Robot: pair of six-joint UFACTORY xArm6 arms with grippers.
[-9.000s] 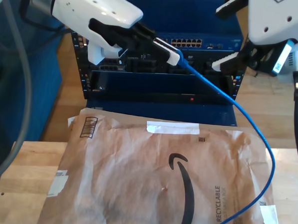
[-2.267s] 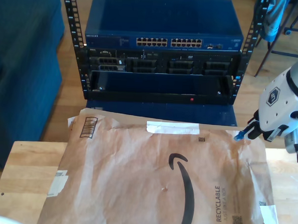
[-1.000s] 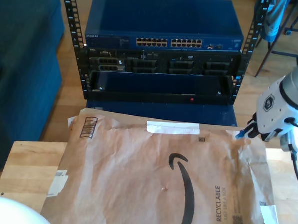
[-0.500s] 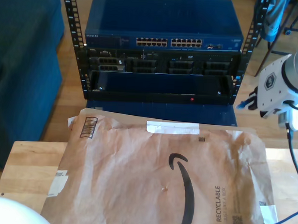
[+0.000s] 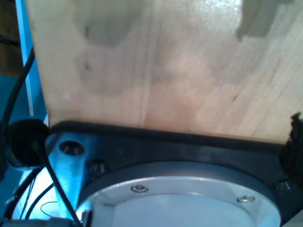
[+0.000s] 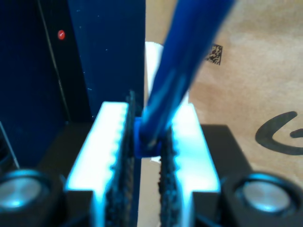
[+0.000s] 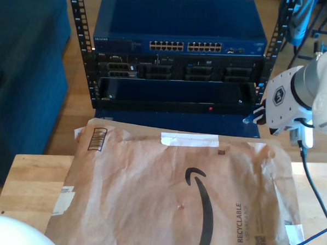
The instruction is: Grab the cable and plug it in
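Note:
The cable (image 7: pixel 315 188) is a thin bright blue cord. My second gripper (image 7: pixel 258 115) is shut on its plug end and holds it in the air at the exterior view's right, just in front of the rack's lower right corner. The rest of the cord drops along the table's right side. In the second wrist view the white fingers (image 6: pixel 111 137) clamp the blue cable (image 6: pixel 189 52) between their pads, over the envelope's far edge. The blue network switch (image 7: pixel 179 24), with its row of ports (image 7: pixel 186 46), sits at the top of the rack, above the gripper and to its left in the exterior view.
A large brown paper envelope (image 7: pixel 149 193) covers most of the wooden table (image 7: pixel 28 187). Black servers with a red light (image 7: pixel 210 109) fill the rack below the switch. A rounded white arm part (image 7: pixel 4 232) sits at the exterior view's bottom left. The first wrist view faces the wooden board (image 5: pixel 165 61) and a grey round flange (image 5: pixel 180 194).
My second gripper has lifted the plug off the envelope's far right corner and carried it up and leftward in the exterior view, towards the rack. The cord trails after it.

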